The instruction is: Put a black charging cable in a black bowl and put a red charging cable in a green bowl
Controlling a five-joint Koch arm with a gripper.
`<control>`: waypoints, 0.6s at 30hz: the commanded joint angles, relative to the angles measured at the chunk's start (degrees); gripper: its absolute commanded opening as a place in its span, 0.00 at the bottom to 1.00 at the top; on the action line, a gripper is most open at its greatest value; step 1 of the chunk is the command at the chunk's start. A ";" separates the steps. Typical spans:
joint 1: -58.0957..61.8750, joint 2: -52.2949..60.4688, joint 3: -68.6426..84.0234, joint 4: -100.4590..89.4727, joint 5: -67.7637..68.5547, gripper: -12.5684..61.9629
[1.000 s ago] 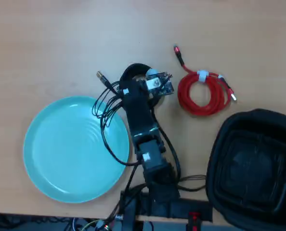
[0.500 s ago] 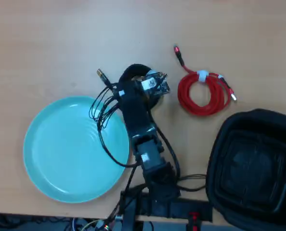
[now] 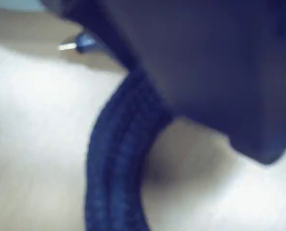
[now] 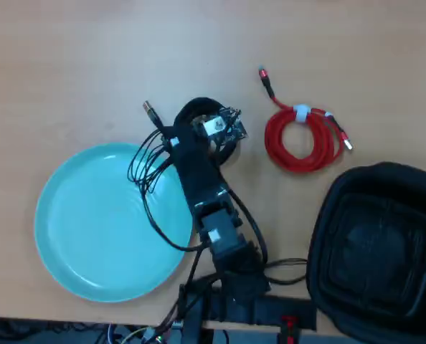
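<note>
Your gripper [image 4: 207,123] is parked right on top of the black charging cable [image 4: 191,109], mid-table.

From overhead you can't tell whether the jaws are spread or closed, and the wrist view is just blurry coil [image 3: 119,159] up close. The green bowl [image 4: 91,222] sits just left of the arm, the red charging cable [image 4: 303,140] lies to the right, and the black bowl [image 4: 378,258] hugs the lower right edge. You've got bare wooden table [image 4: 91,64] all along the top.

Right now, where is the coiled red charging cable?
In the overhead view the coiled red charging cable lies on the table right of the gripper, above the black rounded-square bowl.
</note>
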 commanded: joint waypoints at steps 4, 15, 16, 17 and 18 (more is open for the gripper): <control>-1.67 -2.11 3.60 -2.81 1.49 0.38; 0.62 0.26 8.00 -4.75 5.36 0.09; 0.97 0.97 6.86 -3.96 7.38 0.09; 1.14 1.49 4.92 -2.81 8.88 0.09; 1.14 1.67 2.55 -1.14 9.67 0.09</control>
